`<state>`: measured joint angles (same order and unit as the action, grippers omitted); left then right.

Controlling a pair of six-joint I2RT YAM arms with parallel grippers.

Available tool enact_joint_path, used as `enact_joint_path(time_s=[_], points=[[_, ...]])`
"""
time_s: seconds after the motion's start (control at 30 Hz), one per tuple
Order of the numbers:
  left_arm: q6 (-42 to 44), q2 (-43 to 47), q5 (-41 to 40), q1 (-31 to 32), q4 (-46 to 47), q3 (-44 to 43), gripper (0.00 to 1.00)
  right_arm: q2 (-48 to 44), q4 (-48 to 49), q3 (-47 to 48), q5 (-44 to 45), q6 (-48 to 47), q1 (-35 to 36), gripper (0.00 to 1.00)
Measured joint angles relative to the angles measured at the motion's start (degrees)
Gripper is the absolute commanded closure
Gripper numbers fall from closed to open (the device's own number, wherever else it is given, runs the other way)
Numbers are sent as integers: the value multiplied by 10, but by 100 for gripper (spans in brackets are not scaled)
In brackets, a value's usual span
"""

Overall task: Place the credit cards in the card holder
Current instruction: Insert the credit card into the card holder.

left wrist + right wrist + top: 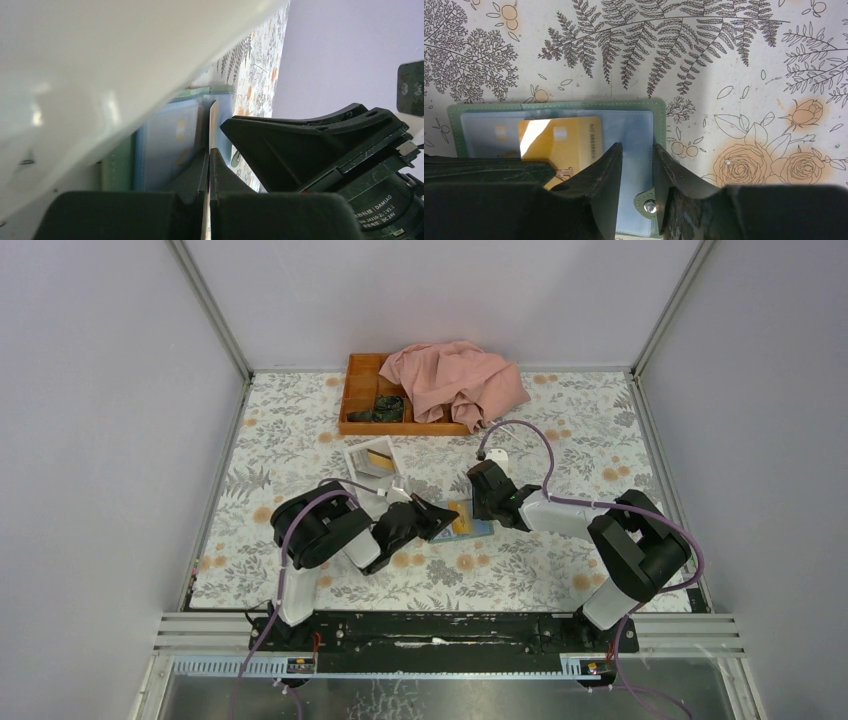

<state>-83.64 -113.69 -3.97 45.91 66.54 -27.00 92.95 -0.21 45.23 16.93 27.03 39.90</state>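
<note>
The card holder (470, 523) lies open on the floral table, its green rim (559, 106) framing a pale blue inside (165, 145). My left gripper (209, 152) is shut on an orange credit card (561, 142), seen edge-on in the left wrist view (213, 122). The card's far end lies over the holder's blue inside; I cannot tell whether it sits in a pocket. My right gripper (638, 147) stands open low over the holder's right side. One finger is over the blue lining, the other at the green rim by the snap tab (647, 205). Both grippers (440, 515) (482, 502) meet at the holder.
A white open-topped box (372, 460) stands just behind the left gripper. An orange wooden tray (362, 390) sits at the back, half under a pink cloth (455, 380). Grey walls close in the table on three sides.
</note>
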Motion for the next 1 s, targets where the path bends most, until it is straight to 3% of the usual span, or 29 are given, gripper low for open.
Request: enact_joint_path(time_s=[0.4, 0.53, 0.7, 0.8, 1.0], points=[[13, -13, 11, 11, -33, -36, 98, -1, -1, -1, 3, 0, -2, 64], [16, -14, 11, 14, -43, -44, 61, -3, -6, -2, 6, 0, -4, 64], [24, 24, 18, 21, -104, -58, 38, -6, -10, -2, 4, 0, -4, 64], [37, 52, 18, 25, -153, -66, 29, -9, -14, -2, 1, 0, -4, 63], [80, 104, 10, 29, -273, -89, 24, -13, -23, -2, -1, 0, -4, 63]])
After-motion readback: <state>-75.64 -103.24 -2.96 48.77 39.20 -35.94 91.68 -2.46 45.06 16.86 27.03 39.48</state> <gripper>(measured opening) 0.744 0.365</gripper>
